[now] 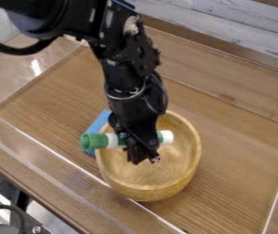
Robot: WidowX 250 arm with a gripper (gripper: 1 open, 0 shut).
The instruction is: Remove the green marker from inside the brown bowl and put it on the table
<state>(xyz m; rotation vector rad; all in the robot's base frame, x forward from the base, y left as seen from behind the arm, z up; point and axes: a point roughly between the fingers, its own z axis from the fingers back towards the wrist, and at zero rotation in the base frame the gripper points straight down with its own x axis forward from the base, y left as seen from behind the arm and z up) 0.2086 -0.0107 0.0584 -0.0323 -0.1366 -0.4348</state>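
Note:
The brown bowl (176, 164) sits on the table (69, 96) toward its front. My gripper (139, 149) points straight down over the bowl's left half, shut on the green marker (105, 141). The marker lies roughly level in the jaws, raised above the bowl's rim. Its green cap sticks out left past the rim, and the white barrel end shows on the right of the fingers.
A blue block (98, 124) lies on the table against the bowl's left side, partly behind the marker and the arm. Clear acrylic walls (32, 169) edge the tabletop at the front and left. Bare wood stretches to the left and behind.

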